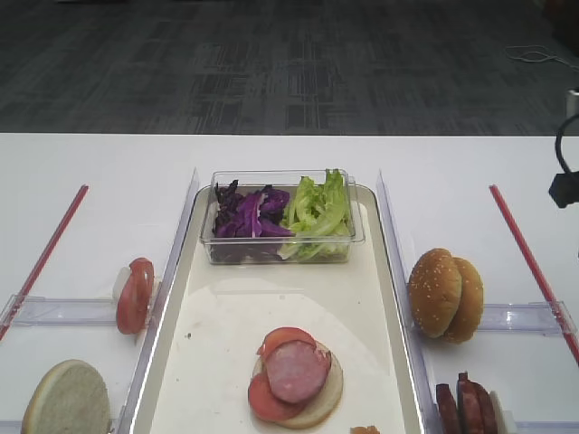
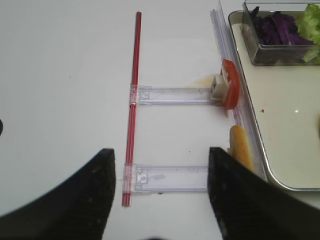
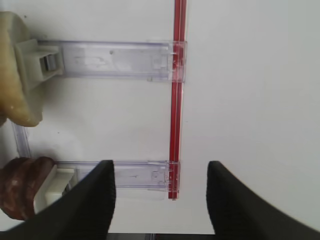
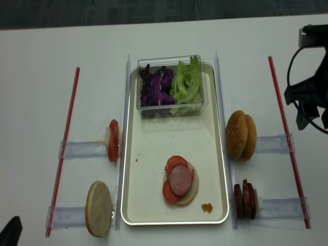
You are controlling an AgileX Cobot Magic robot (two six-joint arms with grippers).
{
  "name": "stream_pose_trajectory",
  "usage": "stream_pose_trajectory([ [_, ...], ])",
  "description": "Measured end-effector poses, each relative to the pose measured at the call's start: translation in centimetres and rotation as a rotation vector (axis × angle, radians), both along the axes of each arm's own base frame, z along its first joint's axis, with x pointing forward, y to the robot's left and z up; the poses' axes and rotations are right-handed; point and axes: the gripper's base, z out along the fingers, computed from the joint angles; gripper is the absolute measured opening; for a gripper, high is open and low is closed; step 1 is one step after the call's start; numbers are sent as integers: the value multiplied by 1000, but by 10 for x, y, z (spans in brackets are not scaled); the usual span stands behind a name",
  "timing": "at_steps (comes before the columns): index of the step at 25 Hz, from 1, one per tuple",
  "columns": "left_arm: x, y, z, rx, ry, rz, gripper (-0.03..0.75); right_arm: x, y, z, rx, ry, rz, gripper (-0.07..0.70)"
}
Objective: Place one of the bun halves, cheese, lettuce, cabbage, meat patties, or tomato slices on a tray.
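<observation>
- Tray (image 1: 380, 298) in the high view carries a bun half (image 1: 321, 398) with tomato slices (image 1: 271, 393) and one meat patty (image 1: 297, 371), stacked as a burger.
- My right pincer (image 3: 160, 200) is open and empty over the desk (image 3: 250, 100).
- My left pincer (image 2: 160, 195) is open too, off the front left corner of the racks.
- The second high view shows meat patties (image 4: 246, 200) upright in their rack for easy picking.

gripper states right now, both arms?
Left gripper: open, holding nothing.
Right gripper: open, holding nothing.

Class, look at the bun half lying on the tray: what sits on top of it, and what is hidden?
On the bun half lie two tomato slices, with one meat patty on top. The patty covers part of both slices, and the stack hides most of the bun's pale face.
</observation>
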Motion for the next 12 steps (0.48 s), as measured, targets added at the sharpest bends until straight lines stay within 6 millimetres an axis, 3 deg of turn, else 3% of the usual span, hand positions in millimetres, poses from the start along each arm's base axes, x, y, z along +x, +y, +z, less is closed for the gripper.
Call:
stream_pose_trajectory([
  [12, 0, 0, 0, 0, 0, 0, 420, -40, 2, 55, 22, -213, -3, 417],
])
